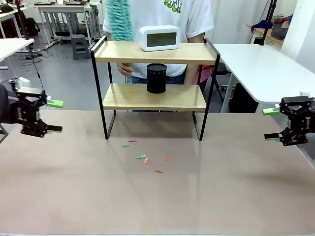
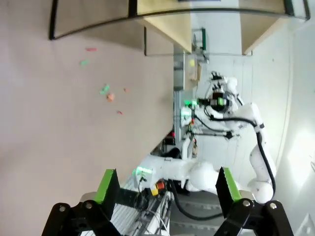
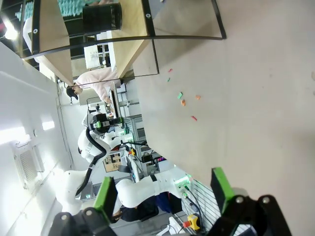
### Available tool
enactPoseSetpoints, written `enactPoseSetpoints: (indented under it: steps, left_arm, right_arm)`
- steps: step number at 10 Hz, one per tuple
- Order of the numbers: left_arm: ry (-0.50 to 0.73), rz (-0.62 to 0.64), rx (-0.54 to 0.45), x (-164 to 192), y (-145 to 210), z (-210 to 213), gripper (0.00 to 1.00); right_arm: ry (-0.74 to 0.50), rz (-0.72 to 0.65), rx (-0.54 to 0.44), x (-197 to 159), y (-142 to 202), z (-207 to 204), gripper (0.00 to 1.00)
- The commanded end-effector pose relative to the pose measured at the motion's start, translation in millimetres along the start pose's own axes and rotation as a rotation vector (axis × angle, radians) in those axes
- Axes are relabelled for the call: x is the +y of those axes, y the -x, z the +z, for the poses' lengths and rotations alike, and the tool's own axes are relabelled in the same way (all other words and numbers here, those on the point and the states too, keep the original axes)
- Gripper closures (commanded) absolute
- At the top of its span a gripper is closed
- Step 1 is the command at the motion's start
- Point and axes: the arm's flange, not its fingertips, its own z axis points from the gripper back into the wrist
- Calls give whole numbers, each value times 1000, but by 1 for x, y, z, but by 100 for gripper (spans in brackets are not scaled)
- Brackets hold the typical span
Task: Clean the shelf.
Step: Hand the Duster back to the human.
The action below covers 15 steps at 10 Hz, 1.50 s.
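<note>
The shelf (image 1: 123, 50) stands mid-table at the far side, two light wooden boards in a black frame. A white digital clock (image 1: 158, 38) rests on its top board and a black cup (image 1: 156, 78) on the lower one. Behind it a person holds a teal fluffy duster (image 1: 119, 19) over the top board's left end. My left gripper (image 1: 55, 116) hovers open at the table's left edge, my right gripper (image 1: 270, 124) open at the right edge, both far from the shelf. In the wrist views the left gripper (image 2: 166, 186) and right gripper (image 3: 163, 191) hold nothing; the shelf (image 2: 162, 19) (image 3: 133, 39) lies far ahead.
Several small coloured paper scraps (image 1: 145, 158) lie on the brown tabletop (image 1: 221, 187) in front of the shelf, also seen as scraps (image 2: 106, 91) and scraps (image 3: 182, 98). White tables (image 1: 256, 64) stand beyond, right and left. The person's other hand (image 1: 125, 70) is behind the shelf's lower tier.
</note>
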Motion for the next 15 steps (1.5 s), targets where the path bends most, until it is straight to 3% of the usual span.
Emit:
enactPoseSetpoints:
  steps: [1,15]
  left_arm:
    - [-34,4,-60,-7,0,16,0]
    - [-34,4,-60,-7,0,16,0]
  right_arm:
    - [-2,7,7,3,-1,0,0]
    - [-2,7,7,3,-1,0,0]
